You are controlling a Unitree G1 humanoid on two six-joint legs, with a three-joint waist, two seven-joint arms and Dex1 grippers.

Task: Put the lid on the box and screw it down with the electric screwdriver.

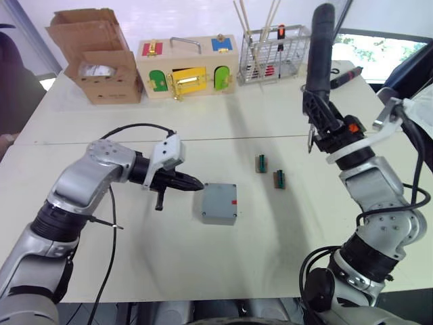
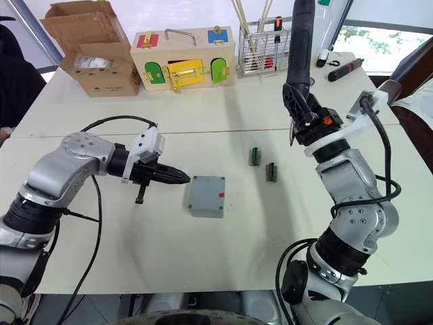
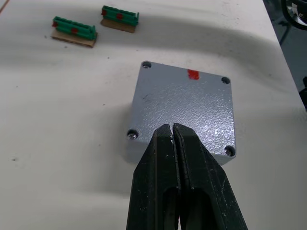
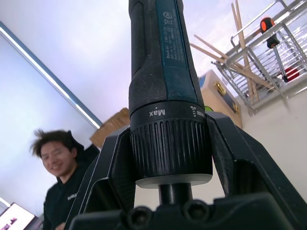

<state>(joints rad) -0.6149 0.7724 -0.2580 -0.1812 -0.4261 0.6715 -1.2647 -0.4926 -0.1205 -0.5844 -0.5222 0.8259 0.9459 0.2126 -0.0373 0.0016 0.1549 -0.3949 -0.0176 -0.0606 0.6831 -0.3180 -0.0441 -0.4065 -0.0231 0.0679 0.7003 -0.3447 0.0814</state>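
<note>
Behind electric screwdriver, a person

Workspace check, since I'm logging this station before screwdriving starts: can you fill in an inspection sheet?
Surface: white table, seam across the middle.
Job's things: lid already seated on the box, red mark at one edge; electric screwdriver held upright.
Clutter: two green blocks beside the box; cardboard box, wooden box with coloured doors and wire rack at the far edge.
Grippers: left tool shut, empty, tips next to the box; right tool clamped on the screwdriver.
Cables: black cable looping over the left arm.
Surroundings: a person in the background.
</note>
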